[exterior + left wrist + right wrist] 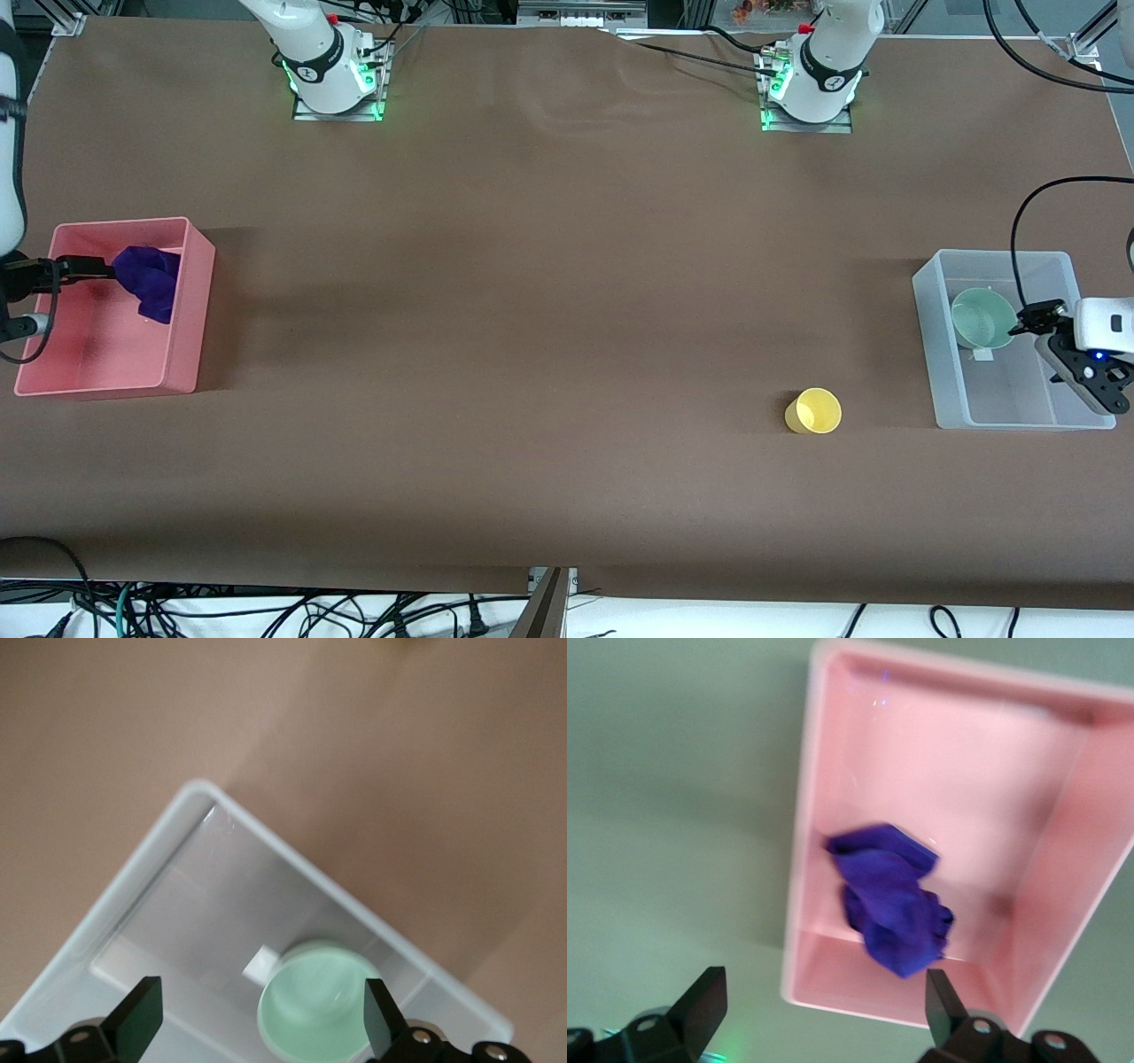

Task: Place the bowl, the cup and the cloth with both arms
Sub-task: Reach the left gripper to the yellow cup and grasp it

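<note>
Two bins hold items: cloth in pink bin, bowl in clear bin; cup lower right; right gripper and left gripper both spread above.

The cloth lay in a bin at the right arm's end of the table. The bowl sat in a tub at the left arm's end. The cup lay on the table near that tub, nearer the front camera than the bowl.
</note>
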### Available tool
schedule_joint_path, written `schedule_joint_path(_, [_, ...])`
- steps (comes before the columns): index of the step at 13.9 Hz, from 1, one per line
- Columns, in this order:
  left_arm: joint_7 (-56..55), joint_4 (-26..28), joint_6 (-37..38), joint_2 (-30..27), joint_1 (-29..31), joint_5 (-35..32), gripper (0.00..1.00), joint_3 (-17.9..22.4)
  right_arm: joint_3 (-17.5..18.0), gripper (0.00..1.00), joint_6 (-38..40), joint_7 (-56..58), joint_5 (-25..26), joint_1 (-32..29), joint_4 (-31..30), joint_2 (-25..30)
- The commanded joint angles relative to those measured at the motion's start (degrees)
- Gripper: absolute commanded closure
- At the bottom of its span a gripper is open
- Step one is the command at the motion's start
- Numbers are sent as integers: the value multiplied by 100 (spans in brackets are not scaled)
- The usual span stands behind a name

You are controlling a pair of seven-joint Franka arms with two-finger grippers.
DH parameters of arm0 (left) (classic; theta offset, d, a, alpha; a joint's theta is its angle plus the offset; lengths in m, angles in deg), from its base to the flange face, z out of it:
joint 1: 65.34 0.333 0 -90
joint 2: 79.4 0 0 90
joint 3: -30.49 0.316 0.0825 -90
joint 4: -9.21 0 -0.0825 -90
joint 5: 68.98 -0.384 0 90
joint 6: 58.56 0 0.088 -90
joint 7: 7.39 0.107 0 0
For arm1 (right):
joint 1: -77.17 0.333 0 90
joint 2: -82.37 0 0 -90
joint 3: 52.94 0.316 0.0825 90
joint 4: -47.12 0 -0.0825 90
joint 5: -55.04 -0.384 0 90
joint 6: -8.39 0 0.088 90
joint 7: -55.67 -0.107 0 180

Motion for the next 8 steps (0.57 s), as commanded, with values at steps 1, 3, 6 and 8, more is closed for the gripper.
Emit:
schedule_joint_path(1, [-1815,-104,3,226,-165,318,0,-370,734,0,326,-1077,81,12,-43,549])
schedule_joint_path(3, [-2873,-95,-627,489,-551,478,0,-370,1332,0,511,-2112,195,21,-43,849])
schedule_joint_path(6, [-4026,-33,-1543,929,-992,460,0,-362,1747,0,529,-2610,187,21,-35,1157])
schedule_joint_path(8, [-4345,-24,-1668,1079,-1045,548,0,-370,2054,0,512,-2671,187,30,-26,1386])
